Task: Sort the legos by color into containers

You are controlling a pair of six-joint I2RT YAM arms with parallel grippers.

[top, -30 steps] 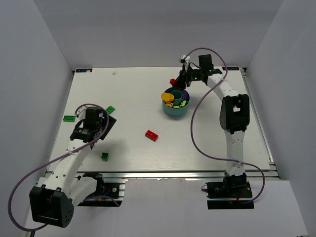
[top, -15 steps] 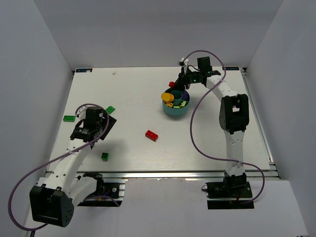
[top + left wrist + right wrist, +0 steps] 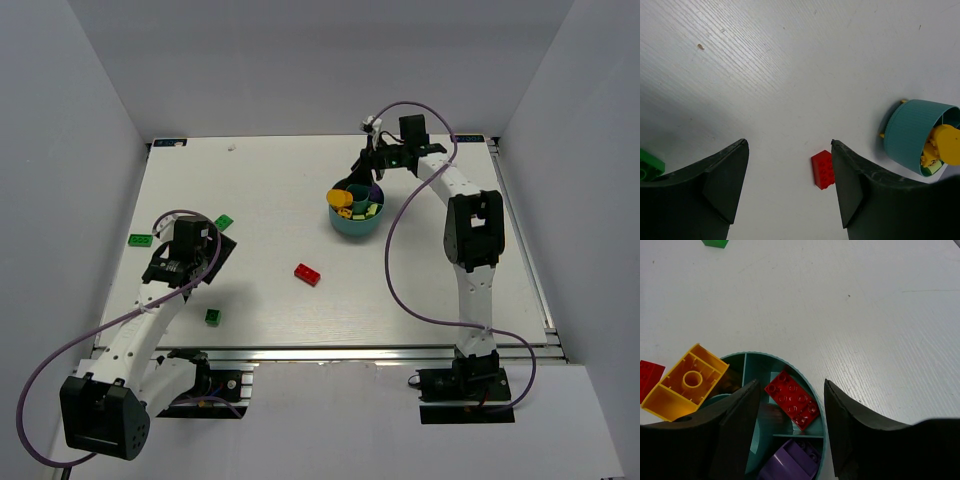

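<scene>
Overhead and wrist views of two robot arms sorting toy bricks on a white bench (image 3: 280, 180). The right pincer (image 3: 791, 382) hangs over the far side of a round teal dish (image 3: 356, 228), its jaws apart and gripping nothing. Directly below the gap between them a red brick (image 3: 792, 401) lies inside one wedge compartment, clear of both fingers as far as can be seen. Beyond the finger on the left of its wrist view, a large yellow brick (image 3: 687, 382) is perched on the dish, hollow side up. Back toward the wrist, a purple brick (image 3: 790, 462) fills the neighbouring wedge. The left pincer (image 3: 789, 145) hovers low over the bench, jaws also spread and empty. Straight ahead of it, a little toward the finger on the right of its view, a second red brick (image 3: 823, 170) lies loose on the bench, with the dish farther on and to the right. This brick's long axis points nearly away from the pincer, slightly tilted, so the jaws would close across its short width. A green brick (image 3: 647, 167) peeks out past the other finger. The loose red brick seems the likely next pick, and the right arm, which is already moving, appears likelier to take it than the left.
</scene>
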